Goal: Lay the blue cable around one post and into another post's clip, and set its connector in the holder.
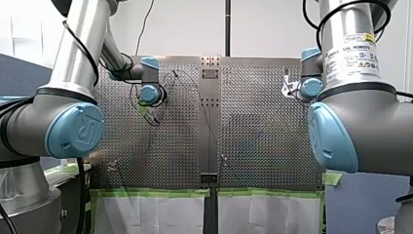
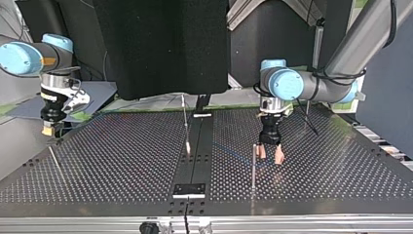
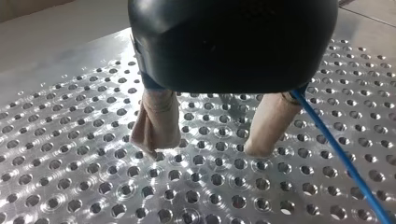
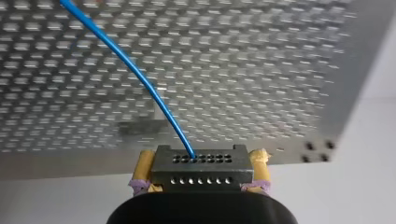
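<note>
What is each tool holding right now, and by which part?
My right tool grips the black connector by its two short ends. My left tool is open, holding nothing; the blue cable only passes beside it.

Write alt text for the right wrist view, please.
My right claw grips a dark connector with two rows of holes between its yellow pads. A blue cable leaves the connector's upper row and arcs away over the perforated table.

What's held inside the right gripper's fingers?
A dark connector with two rows of holes, clamped between the fingers; the blue cable leaves its upper row. Its back end is covered by the right gripper.
</note>
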Motion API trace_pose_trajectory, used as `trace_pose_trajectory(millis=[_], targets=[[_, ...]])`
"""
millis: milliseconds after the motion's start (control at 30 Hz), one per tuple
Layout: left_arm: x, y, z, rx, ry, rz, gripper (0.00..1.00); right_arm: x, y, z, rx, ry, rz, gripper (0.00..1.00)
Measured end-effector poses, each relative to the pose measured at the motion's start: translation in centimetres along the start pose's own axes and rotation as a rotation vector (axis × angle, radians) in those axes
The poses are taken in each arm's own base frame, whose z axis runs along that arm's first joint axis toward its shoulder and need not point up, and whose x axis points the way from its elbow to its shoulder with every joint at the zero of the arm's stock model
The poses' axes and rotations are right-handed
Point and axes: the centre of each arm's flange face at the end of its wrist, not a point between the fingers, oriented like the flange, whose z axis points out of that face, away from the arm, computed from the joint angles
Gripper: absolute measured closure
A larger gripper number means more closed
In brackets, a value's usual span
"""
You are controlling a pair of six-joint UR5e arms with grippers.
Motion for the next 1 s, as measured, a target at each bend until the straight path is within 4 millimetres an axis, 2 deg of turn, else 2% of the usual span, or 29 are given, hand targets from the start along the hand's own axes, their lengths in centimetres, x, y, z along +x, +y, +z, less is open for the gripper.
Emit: trace_pose_trajectory(millis=[100, 233, 700, 1000], targets=[[0.0, 0.0, 0.0, 0.0, 0.0, -0.001, 0.0, -1.4, 0.1, 0.2, 0.019, -0.026, -0.002, 1.0], [0.0, 0.0, 0.0, 0.0, 0.001, -0.002, 0.0, -1.9, 0.3, 0.6, 0.04, -0.049, -0.005, 1.0], [0.1, 0.0, 0.0, 0.001, 0.008, -0.012, 0.0, 1.1, 2.5, 3.2, 0.106, -0.07, -0.024, 1.0], [0.0, 0.0, 0.0, 0.0, 0.008, -0.014, 0.0, -1.9, 3.3, 3.4, 0.15, -0.166, -0.005, 1.0]])
